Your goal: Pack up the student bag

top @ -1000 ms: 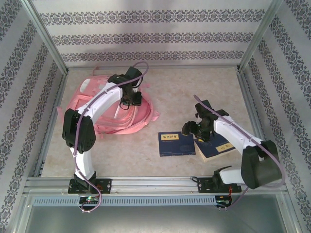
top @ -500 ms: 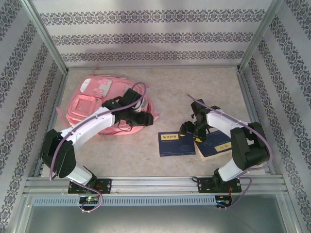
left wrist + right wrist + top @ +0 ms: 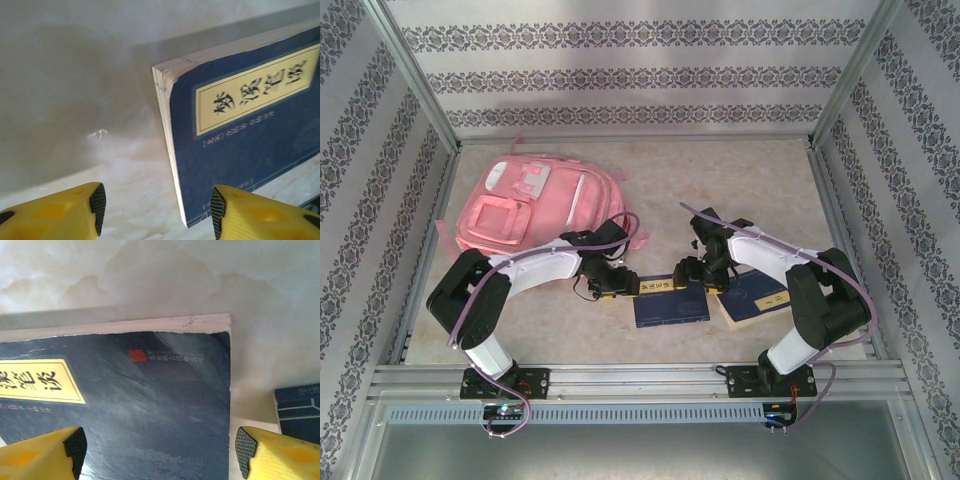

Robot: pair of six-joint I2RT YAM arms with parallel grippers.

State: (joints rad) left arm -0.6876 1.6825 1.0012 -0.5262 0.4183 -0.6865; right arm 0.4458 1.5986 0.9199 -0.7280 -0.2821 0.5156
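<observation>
Item 1, student bag point(image 3: 530, 205): large pink fabric backpack with white and grey trim patches. It lies flat at the far left of the table, front pockets up, its left side close to the left frame rail point(image 3: 425, 260).

Item 2, left book point(image 3: 670, 302): flat dark-blue softcover at table centre. In the left wrist view its pale page edge and near corner are exposed on bare surface.

Item 3, right book point(image 3: 755, 298): second dark-blue softcover just beside the first, separated by a narrow strip of table.

Item 4, table point(image 3: 760, 180): beige marbled top. Open room lies at the far right and in a strip between the books and the near rail point(image 3: 640, 378).

Writing: each cover carries a cream-yellow label point(image 3: 255, 85) with large dark Chinese characters, blurred. Pale small characters run beneath it. In the right wrist view, a small red seal mark point(image 3: 137, 355) sits beside a line of tiny print too small to read.

Left gripper point(image 3: 615, 285): the arm is folded low, elbow out left, forearm reaching right past the bag's near edge. Its yellow fingers point(image 3: 60, 210) stand moderately apart at the left book's corner, gripping nothing.

Right gripper point(image 3: 695, 272): elbow out right, forearm reaching left. Its jaws are spread wide over the left book's right edge, holding nothing.
</observation>
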